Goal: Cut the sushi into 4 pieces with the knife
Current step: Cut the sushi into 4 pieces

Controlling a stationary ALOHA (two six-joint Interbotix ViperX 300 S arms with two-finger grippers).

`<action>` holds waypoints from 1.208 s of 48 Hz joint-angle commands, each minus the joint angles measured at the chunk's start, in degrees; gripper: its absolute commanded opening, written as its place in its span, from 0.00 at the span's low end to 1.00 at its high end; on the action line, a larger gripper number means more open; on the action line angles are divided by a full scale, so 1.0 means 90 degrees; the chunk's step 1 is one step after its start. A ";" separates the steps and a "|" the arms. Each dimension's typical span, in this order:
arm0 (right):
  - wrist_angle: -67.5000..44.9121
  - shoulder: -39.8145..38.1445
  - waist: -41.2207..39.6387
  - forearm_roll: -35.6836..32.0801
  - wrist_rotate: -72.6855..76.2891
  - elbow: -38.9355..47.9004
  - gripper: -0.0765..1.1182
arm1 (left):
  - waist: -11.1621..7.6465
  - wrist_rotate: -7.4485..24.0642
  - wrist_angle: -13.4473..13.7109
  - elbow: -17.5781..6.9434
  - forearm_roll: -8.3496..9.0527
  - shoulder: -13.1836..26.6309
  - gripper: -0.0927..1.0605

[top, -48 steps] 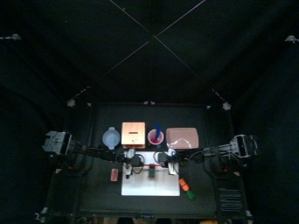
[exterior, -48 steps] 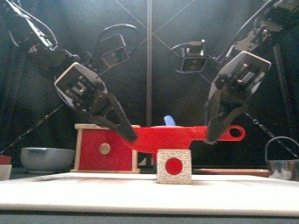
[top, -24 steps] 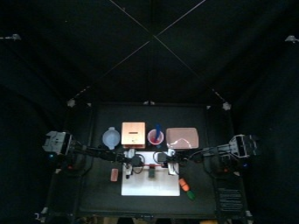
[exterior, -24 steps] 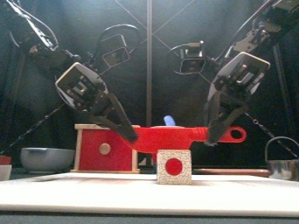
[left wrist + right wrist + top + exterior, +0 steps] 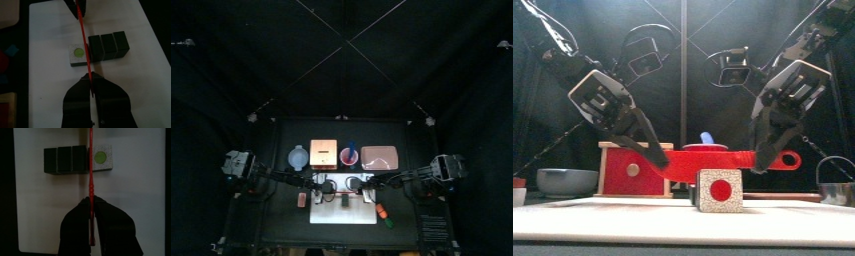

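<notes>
- My left gripper [image 5: 88, 77] is clamped shut on one end of the flat red toy knife [image 5: 81, 30]. My right gripper [image 5: 91, 200] is pinched tight on the other end.
- In the front view, the knife hangs level between my two grippers, just above the sushi. I cannot tell whether it is touching.
- The toy sushi roll lies near the middle of the white cutting board [image 5: 53, 30], in two parts.
- Three dark green blocks [image 5: 107, 46] are joined in a row.
- One pale end piece [image 5: 78, 55] sits just beside them, and its upper face shows a green dot.
- From the front, the nearest green block has a white speckled face with a round red centre.
- From both wrists, the blade runs along the seam between the end piece and the three blocks.
- A pale wooden box with a red drawer front [image 5: 627, 170] stands behind the board.
</notes>
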 commanded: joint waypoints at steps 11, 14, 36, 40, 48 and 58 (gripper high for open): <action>-0.0020 0.0176 0.0029 0.0010 -0.0020 -0.0088 0.16 | 0.0020 0.0010 0.0137 -0.0117 0.0000 0.0205 0.34; -0.0020 0.0322 0.0029 0.0010 -0.0020 -0.0098 0.16 | 0.0029 0.0010 0.0186 -0.0127 -0.0020 0.0332 0.34; -0.0059 0.0625 -0.0029 -0.0195 -0.0029 -0.0156 0.16 | 0.0049 0.0029 0.0508 -0.0342 -0.0020 0.0742 0.34; -0.0059 0.0596 -0.0117 -0.0254 -0.0029 -0.0186 0.16 | 0.0078 0.0049 0.0527 -0.0352 -0.0010 0.0723 0.34; -0.0039 0.0498 -0.0215 -0.0410 -0.0020 -0.0205 0.16 | 0.0205 0.0049 0.0527 -0.0352 0.0137 0.0654 0.34; 0.0068 0.0186 -0.0439 -0.0488 -0.0029 -0.0215 0.16 | 0.0459 0.0049 0.0537 -0.0352 0.0371 0.0469 0.34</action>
